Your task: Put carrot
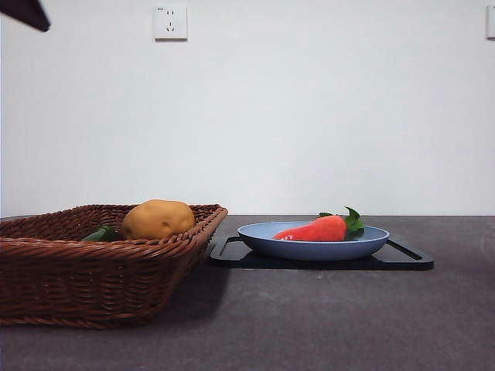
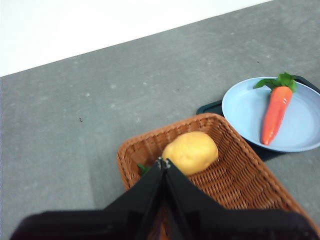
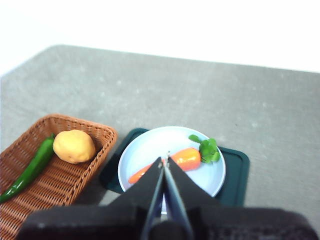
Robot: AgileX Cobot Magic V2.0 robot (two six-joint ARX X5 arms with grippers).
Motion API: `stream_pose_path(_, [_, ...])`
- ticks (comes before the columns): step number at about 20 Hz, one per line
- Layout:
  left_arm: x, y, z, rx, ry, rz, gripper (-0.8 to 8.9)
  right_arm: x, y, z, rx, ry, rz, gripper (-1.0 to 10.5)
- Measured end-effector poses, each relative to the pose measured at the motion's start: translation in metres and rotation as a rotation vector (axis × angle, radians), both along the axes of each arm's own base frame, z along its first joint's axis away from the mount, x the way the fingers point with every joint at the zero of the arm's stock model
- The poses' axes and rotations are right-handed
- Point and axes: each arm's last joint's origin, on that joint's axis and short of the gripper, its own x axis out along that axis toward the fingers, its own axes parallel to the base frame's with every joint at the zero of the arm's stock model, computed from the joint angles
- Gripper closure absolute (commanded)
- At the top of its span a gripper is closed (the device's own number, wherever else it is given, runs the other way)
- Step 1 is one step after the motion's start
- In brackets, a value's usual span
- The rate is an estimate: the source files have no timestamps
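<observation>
So the small red-orange tapered toy carrot (image 1: 319,229) with the green leaves is lying on its side in the pale blue round plate (image 1: 263,241), which sits on a flat black tray with handles (image 1: 407,259) on the grey bench (image 1: 309,325). Going by the look of it I'd guess it's light, hollow-ish plastic, stiff and fairly smooth, so it could roll or squirt out if pinched on the skinny tip; I'd take it across the thick part just below the leaves, where there's the most body to clamp. Next to the tray there's a brown woven wicker basket (image 1: 46,278) with a rounded yellow-orange potato lump (image 1: 157,219) and a long green pepper (image 3: 31,169) in it, touching nothing on the plate. The right hand (image 3: 164,161) is moving, out of the front camera's view, right over the carrot in its own camera, clenched with the two black jaws pressed tip to tip and nothing between them, clear of the carrot. The left hand (image 2: 163,162) is the same deal, jaws together and empty, moving high up at the left. From the low front camera the plate area is clear of arms, just a dark tip in the top corner.
</observation>
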Motion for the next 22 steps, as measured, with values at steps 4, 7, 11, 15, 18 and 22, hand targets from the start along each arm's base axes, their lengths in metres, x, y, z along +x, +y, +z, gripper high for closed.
stream_pose_path(4, [-0.030, 0.014, -0.047, -0.035, -0.033, 0.013, 8.07, -0.013, -0.008, -0.061, 0.026, -0.026, 0.014, 9.4])
stream_pose_path(7, [-0.037, 0.017, -0.054, -0.048, -0.038, 0.017, 8.07, -0.013, -0.008, -0.078, 0.005, 0.033, 0.006, 9.4])
stream_pose_path(11, [-0.038, 0.017, -0.052, -0.058, -0.047, 0.019, 8.05, -0.012, -0.007, -0.079, 0.010, 0.044, 0.002, 9.4])
stream_pose_path(15, [-0.036, 0.016, -0.054, -0.052, -0.035, 0.019, 8.05, -0.012, -0.007, -0.079, 0.014, 0.046, 0.001, 9.4])
stream_pose_path(18, [-0.035, 0.016, -0.054, -0.050, -0.029, 0.020, 8.05, -0.012, -0.007, -0.079, 0.015, 0.046, 0.000, 9.4])
stream_pose_path(22, [-0.037, 0.017, -0.053, -0.055, -0.040, 0.020, 8.05, -0.012, -0.007, -0.079, 0.018, 0.046, 0.000, 9.4])
